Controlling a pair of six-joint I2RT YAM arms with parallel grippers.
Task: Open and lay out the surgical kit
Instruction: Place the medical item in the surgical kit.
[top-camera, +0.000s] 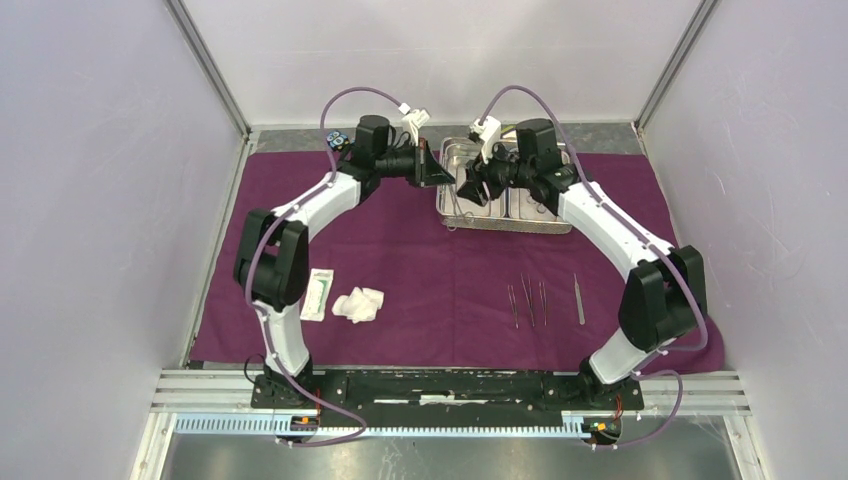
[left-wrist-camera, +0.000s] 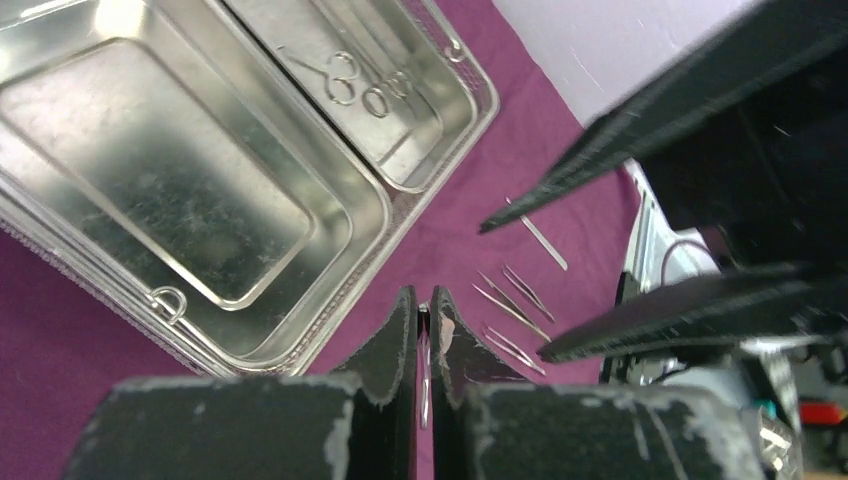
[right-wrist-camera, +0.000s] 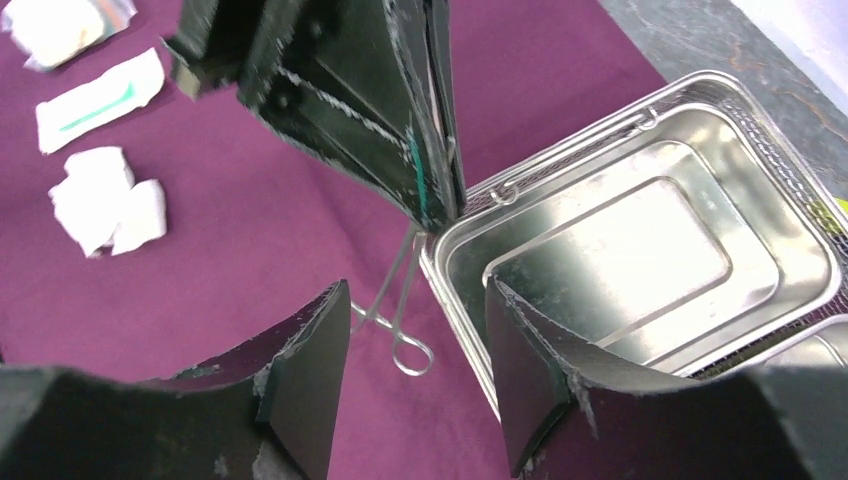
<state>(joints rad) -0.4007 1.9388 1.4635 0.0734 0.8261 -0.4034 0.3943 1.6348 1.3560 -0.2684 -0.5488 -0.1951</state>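
Observation:
The dark-purple cloth (top-camera: 420, 270) lies spread flat. The steel tray (top-camera: 510, 228) stands on it at the back; its rim also shows in the left wrist view (left-wrist-camera: 300, 345) and the right wrist view (right-wrist-camera: 455, 285). My left gripper (top-camera: 437, 172) (left-wrist-camera: 424, 295) is shut on a slim steel clamp (right-wrist-camera: 400, 310), which hangs ring handles down over the cloth beside the tray's left edge. My right gripper (top-camera: 470, 190) (right-wrist-camera: 418, 290) is open, its jaws still short of the hanging clamp and not touching it. Another clamp (left-wrist-camera: 350, 82) lies in the tray's far compartment.
Several tweezers (top-camera: 530, 302) lie in a row on the cloth at the front right. White gauze wads (top-camera: 358, 304) and a flat white packet (top-camera: 318, 293) lie at the front left. A small blue and black block (top-camera: 337, 140) sits at the back left.

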